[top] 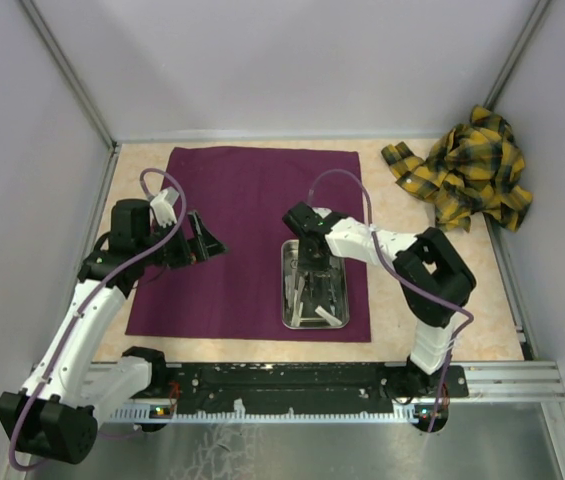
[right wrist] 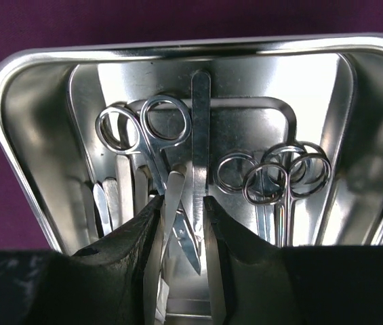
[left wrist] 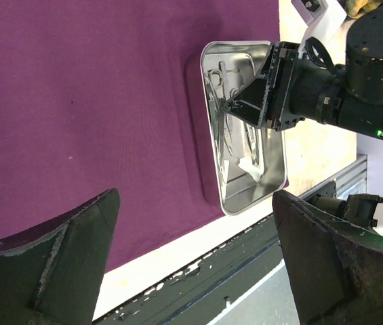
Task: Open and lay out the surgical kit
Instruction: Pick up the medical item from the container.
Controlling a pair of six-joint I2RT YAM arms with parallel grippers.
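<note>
At the lower right of the spread purple cloth (top: pixel 232 220), the steel tray (top: pixel 286 290) sits just inside the edge, holding scissors (right wrist: pixel 154 128) and forceps (right wrist: pixel 200 128). The right gripper (right wrist: pixel 181 203) dips in, fingers narrowed around metal, grip unclear. The left gripper (top: pixel 200 244) hovers wide open over bare cloth at left.

**Left arm** (top: pixel 84 325) and **right arm** (top: pixel 360 240): glossy white tubular links alternate with black cylindrical joint housings. Each carries a purple cable (top: pixel 157 182) that loops free near the wrist and runs down to the bases at 7 and 5 o'clock of the overhead view. **Left gripper** (top: pixel 202 245) and **right gripper** (right wrist: pixel 181 203): black, with two wedge-shaped fingers (left wrist: pixel 59 271), matt and scuffed grey along the edges. A green indicator light (left wrist: pixel 379 133) glows on the right arm's black wrist housing, at 3 o'clock in the left wrist view.
</note>
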